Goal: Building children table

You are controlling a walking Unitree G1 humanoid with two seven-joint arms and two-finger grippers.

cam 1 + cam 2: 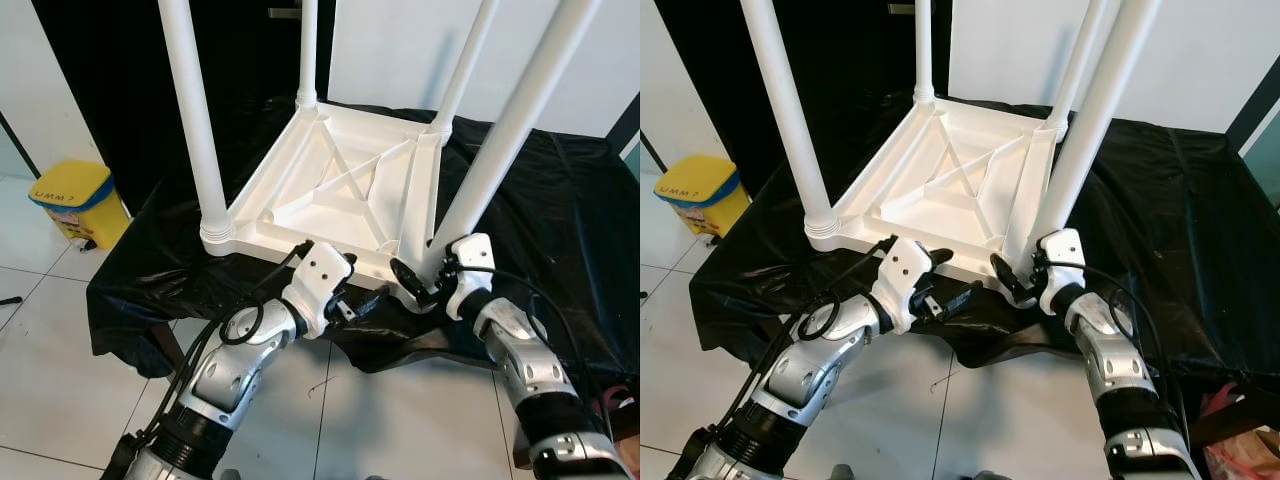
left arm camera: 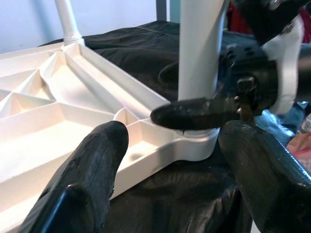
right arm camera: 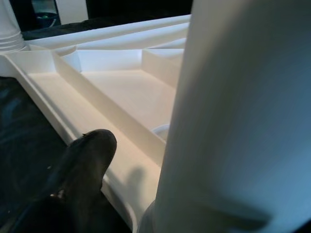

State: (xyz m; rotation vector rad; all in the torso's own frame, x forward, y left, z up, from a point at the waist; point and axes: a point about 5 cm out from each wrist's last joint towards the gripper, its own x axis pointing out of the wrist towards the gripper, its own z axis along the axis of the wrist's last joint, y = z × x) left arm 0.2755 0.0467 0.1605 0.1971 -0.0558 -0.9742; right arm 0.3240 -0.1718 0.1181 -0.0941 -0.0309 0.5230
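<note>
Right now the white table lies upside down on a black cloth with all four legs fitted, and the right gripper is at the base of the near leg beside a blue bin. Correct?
Not quite: the bin is yellow, not blue, and it stands on the floor on the robot's left, as the left eye view shows. The rest holds: the table lies upside down on the black cloth with four legs up, and the right gripper is at the near leg.

left gripper (image 1: 352,305): fingers spread, reaching forward | right gripper (image 1: 418,283): fingers open, partly hidden
</note>
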